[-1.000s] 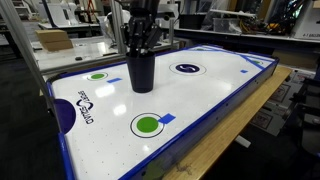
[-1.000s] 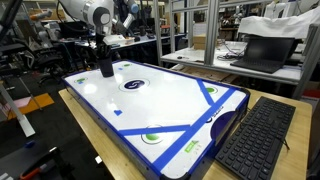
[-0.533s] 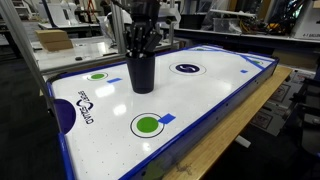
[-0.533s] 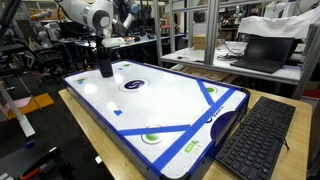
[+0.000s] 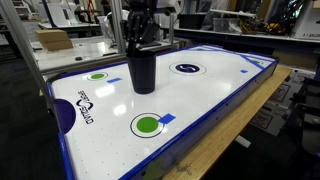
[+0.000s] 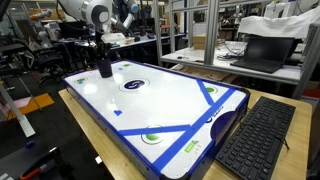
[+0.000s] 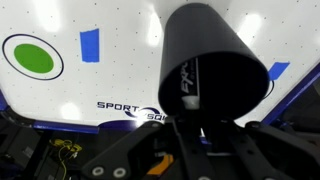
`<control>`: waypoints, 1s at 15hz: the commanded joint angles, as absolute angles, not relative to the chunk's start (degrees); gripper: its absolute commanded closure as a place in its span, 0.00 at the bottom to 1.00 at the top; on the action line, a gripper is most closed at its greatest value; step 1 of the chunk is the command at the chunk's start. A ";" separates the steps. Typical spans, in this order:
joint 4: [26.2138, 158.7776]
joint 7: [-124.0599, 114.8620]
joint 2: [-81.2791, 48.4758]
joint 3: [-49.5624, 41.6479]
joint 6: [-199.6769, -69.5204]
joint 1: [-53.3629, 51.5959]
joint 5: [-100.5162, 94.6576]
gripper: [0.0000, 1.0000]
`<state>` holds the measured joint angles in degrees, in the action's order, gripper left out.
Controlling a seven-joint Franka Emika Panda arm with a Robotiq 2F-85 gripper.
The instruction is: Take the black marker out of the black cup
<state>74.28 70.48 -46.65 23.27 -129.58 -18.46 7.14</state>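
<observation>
The black marker [image 7: 190,82] shows in my wrist view as a slim dark stick with white lettering, set against the dark mouth of the black cup [image 7: 235,55]. It looks to be inside the cup, though black on black leaves me unsure. In an exterior view the black cup [image 5: 141,72] stands upright on the white air-hockey table [image 5: 205,95], near a green circle [image 5: 97,75]. My gripper [image 5: 138,46] hangs straight above the cup, fingertips at its mouth. I cannot tell whether the jaws are parted or clamped on the marker.
</observation>
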 commanded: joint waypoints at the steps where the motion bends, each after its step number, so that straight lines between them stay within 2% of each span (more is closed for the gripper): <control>1: 77.13 69.03 -40.97 23.35 -127.96 -17.87 7.17 0.95; 6: 77.25 67.80 -34.98 23.20 -124.87 -17.86 6.92 0.95; 11: 78.01 60.30 -31.48 17.93 -116.52 -18.45 1.31 0.95; 15: 77.66 54.62 -33.42 14.24 -109.81 -18.33 -2.55 0.95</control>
<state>76.94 59.03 -33.38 15.68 -113.17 -18.02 0.08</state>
